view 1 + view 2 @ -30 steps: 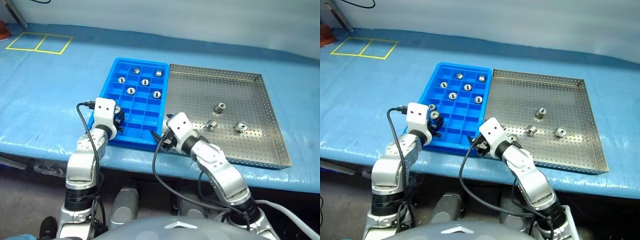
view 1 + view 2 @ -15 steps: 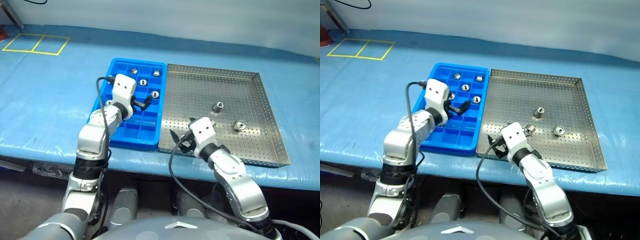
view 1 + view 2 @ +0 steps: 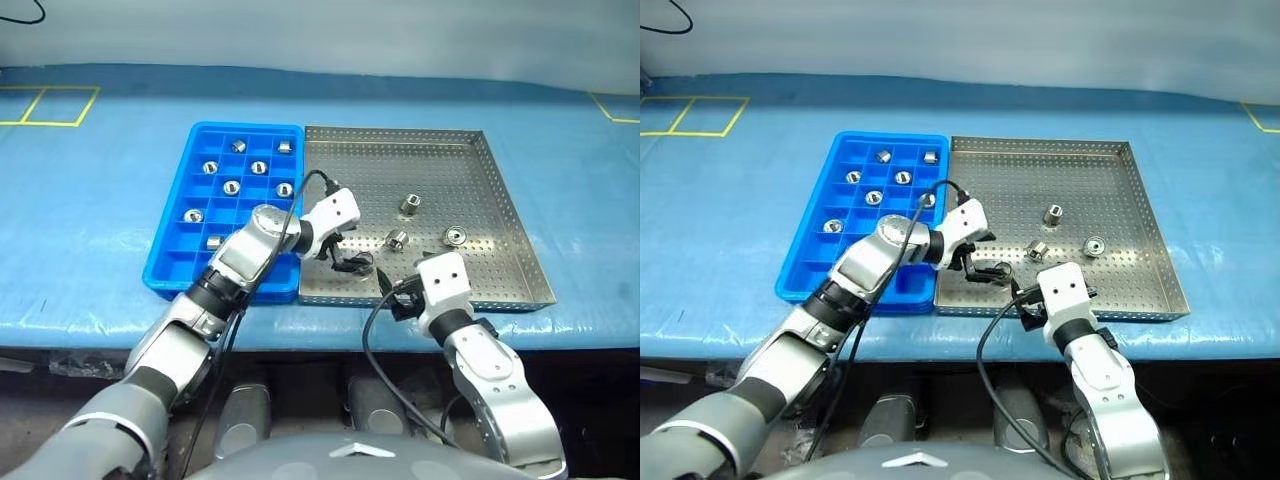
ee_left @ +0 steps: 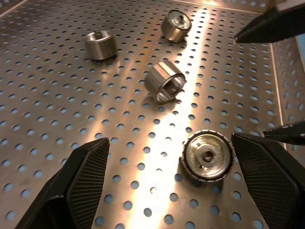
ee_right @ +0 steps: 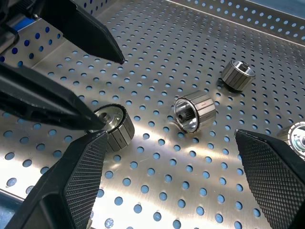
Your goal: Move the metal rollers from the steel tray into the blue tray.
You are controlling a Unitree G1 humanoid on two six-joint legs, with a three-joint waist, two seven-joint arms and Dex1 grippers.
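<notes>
On the steel tray point(image 3: 500, 215), both claws gape empty; left claw point(image 3: 352, 262) half-hides a roller point(image 4: 208, 156).

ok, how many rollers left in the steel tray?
4 rollers: one by the left tool near the front, one mid-tray, one behind it, one to its right. The arm could hide more.

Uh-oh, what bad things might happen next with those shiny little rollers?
The left gripper is open around one roller lying on the steel tray. The roller is round, so it might roll or squirt away if pinched off-centre. The right gripper is open very close by, so the two could bump. A slipped roller could knock the neighbouring roller.
</notes>
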